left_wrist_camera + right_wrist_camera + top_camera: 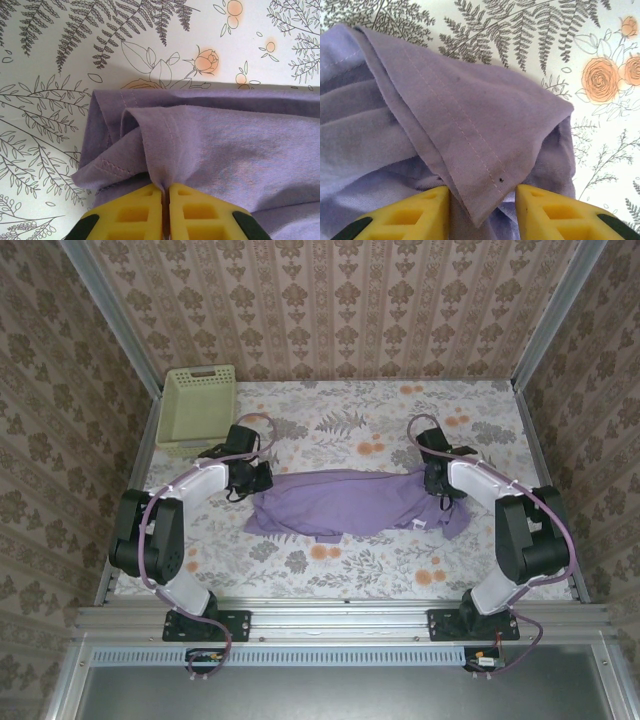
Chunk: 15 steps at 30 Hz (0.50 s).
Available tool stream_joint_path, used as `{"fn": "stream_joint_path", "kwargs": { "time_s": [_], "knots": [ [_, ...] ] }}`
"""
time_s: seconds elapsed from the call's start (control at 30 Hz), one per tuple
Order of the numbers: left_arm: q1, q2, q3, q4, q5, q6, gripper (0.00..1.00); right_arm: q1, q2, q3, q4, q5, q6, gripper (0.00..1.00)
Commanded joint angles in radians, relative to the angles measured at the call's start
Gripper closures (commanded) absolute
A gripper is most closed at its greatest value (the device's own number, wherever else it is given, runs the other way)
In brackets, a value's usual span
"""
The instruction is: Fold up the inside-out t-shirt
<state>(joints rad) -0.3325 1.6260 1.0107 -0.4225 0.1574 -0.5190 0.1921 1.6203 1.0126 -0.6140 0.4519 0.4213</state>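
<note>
Soft lavender-purple cotton t-shirt (345, 502) lay bunched across the middle of the floral surface (400, 570). Your left gripper (166, 192) was pressed together, pinching a fold. Your right gripper (482, 192) stood spread around a stitched hem corner. The shirt looked light and limp, and its hems were the likeliest holds.

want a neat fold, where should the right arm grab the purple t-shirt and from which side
Take the lavender-purple cotton t-shirt by the double-stitched hem corner at its right end, coming from that end. The corner tapers to a point inside the open right end effector, a layered edge likely easier to pinch than flat cloth.
</note>
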Motion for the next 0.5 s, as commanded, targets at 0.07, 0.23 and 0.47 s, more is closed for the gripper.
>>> {"fn": "stream_joint_path", "kwargs": {
  "time_s": [0.07, 0.23, 0.47],
  "knots": [
    [-0.002, 0.002, 0.010, -0.018, 0.005, 0.027, 0.89, -0.030, 0.048, 0.059, -0.017, 0.042, 0.001, 0.59],
    [-0.002, 0.001, 0.009, -0.018, 0.004, 0.026, 0.89, -0.042, 0.079, 0.078, -0.005, 0.025, 0.004, 0.59],
    [-0.001, 0.002, 0.012, -0.026, -0.004, 0.030, 0.89, -0.058, 0.011, 0.050, 0.026, -0.078, 0.000, 0.55]
  ]
}}
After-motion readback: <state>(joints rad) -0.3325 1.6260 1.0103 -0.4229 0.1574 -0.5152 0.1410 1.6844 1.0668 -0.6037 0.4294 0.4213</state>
